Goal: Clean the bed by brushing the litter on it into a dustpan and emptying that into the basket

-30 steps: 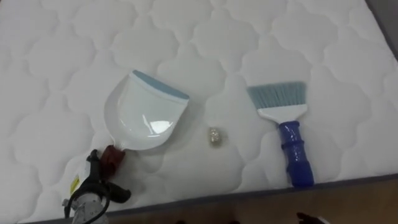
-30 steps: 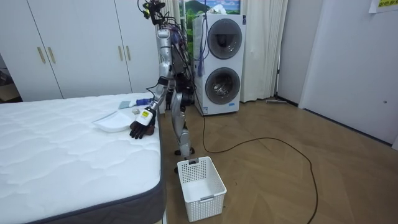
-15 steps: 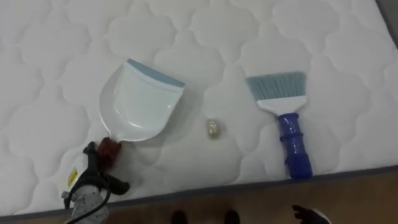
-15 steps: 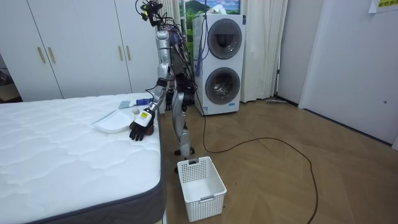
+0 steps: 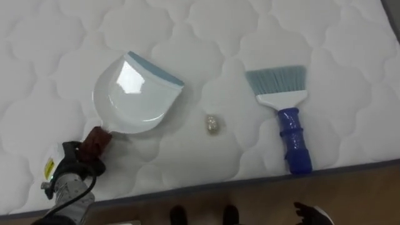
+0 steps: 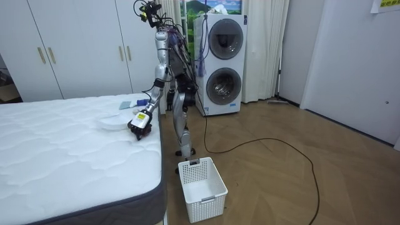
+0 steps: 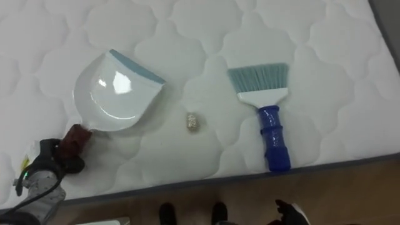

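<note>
A glossy white dustpan (image 5: pixel 134 97) with a blue lip lies on the quilted bed (image 5: pixel 206 37), and the left hand (image 5: pixel 72 167) is curled round its brown handle. A small crumpled scrap (image 5: pixel 212 124) sits between the pan and a blue ribbed-handled brush (image 5: pixel 284 119). The right hand (image 5: pixel 309 215) is cut off below, so I can't tell its fingers. The room view adds a slatted basket (image 6: pixel 201 187) on the floor.

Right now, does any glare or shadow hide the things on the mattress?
Left eye view: a bright glare patch sits inside the white plastic dustpan, hiding nothing; the small crumpled yellowish scrap and blue-handled brush lie evenly lit, with faint shadows. Room view: the white quilted mattress is evenly lit.
</note>
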You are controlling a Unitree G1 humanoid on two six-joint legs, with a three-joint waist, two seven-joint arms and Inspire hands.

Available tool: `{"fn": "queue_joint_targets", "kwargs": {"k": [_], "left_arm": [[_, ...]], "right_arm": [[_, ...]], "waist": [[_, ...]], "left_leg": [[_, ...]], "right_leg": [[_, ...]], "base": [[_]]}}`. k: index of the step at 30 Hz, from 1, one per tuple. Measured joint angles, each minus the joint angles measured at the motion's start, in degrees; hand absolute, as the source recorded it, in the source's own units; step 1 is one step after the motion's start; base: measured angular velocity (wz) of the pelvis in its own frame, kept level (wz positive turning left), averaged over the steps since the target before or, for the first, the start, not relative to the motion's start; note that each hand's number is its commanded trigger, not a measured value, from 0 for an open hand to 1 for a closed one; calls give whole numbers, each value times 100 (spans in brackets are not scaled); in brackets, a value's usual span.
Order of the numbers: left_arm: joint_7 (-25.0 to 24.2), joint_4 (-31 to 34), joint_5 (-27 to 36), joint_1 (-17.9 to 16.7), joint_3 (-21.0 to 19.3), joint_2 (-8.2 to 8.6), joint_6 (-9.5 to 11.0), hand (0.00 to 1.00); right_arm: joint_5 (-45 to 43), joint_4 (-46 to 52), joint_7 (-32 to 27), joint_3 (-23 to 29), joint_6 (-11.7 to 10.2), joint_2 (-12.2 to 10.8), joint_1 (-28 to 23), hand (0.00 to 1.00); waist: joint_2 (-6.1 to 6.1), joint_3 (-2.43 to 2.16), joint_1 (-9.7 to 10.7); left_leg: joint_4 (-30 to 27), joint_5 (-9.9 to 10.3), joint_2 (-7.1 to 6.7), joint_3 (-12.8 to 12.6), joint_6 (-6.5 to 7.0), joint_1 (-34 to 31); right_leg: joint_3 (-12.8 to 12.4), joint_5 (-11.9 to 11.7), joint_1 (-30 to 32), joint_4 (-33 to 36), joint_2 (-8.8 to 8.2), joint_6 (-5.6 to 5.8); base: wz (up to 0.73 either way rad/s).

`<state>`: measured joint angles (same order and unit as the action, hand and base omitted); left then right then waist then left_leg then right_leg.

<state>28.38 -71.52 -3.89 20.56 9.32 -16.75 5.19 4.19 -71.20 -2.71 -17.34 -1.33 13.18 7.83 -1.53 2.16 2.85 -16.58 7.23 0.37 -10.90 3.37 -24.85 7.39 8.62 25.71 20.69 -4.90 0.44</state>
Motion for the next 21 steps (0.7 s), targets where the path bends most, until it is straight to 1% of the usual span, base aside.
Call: {"fn": "queue_joint_targets", "kwargs": {"k": [3, 5, 8, 13, 15, 16, 18, 21], "left_arm": [[7, 1, 2, 20, 112, 13, -28, 100], [11, -2, 39, 19, 111, 17, -51, 100], [8, -9, 132, 38, 146, -48, -104, 100], [12, -13, 206, 50, 241, -75, -117, 100], [-9, -40, 205, 48, 290, -86, -155, 100], [-47, -45, 207, 45, 296, -82, -161, 100], [-142, -60, 209, 10, 331, -20, -192, 100], [-191, -80, 197, -11, 323, -21, -185, 100]], "right_arm": [[49, 13, -60, -94, 16, 1, 9, 0], [100, 14, -116, -160, 19, 1, 9, 0], [131, 33, -148, -192, 24, 1, 8, 0], [205, 82, -195, -306, 30, 13, 7, 0], [241, 140, -217, -394, 42, 29, 3, 0], [249, 157, -217, -394, 47, 32, 0, 0], [274, 158, -214, -393, 65, 34, -6, 0], [276, 155, -207, -392, 64, 36, -6, 0]], "waist": [[0, 0, 0], [0, 0, 0], [2, 1, 1], [11, 8, 1], [19, 13, -1], [21, 14, 4], [23, 16, 5], [28, 18, -5]], "left_leg": [[30, 0, -11, 0, 0, -8], [36, 0, -13, 0, 0, -16], [41, 0, -12, -1, 0, -24], [44, 0, -12, -1, 0, -29], [45, 0, -11, 3, 0, -34], [45, 0, -11, 4, 0, -35], [47, 0, -9, 5, 0, -35], [48, 0, -8, 3, -1, -14]], "right_leg": [[11, 0, 28, 0, -9, 0], [15, 0, 37, -2, -10, 0], [22, 0, 44, -5, -10, 0], [26, 0, 45, -10, -11, 0], [45, 0, 46, -10, -14, 0], [54, 0, 46, -10, -15, 0], [57, 0, 43, -12, -12, 0], [57, 0, 23, -12, -11, 0]], "base": [[0], [0], [0], [0], [0], [0], [0], [0]]}}
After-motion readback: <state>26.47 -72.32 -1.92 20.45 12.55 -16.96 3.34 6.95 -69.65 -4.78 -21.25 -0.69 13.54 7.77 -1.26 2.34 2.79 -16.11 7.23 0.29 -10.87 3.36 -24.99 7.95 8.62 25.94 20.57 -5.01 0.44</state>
